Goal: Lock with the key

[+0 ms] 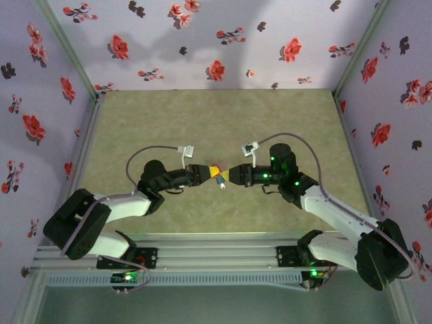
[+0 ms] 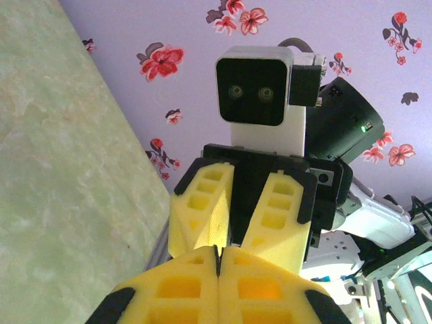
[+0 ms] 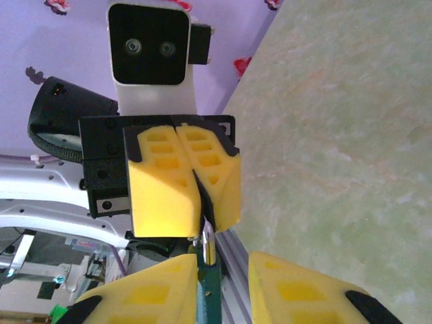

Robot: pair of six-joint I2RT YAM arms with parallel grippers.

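Left hand (image 1: pixel 210 173) is pinching a thin metal piece (image 3: pixel 206 237) between pressed pads; right hand (image 1: pixel 229 177) is standing spread just beside it. The small black-headed key is proving indiscernible, so locking is judged unconfirmed.

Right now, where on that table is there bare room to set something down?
The far half of the olive-green tabletop, from the left arm and right arm back to the flowered purple wall, is bare. So is the strip between their elbows and the grey metal rail. It is crowded mid-table, where the two jaws meet.
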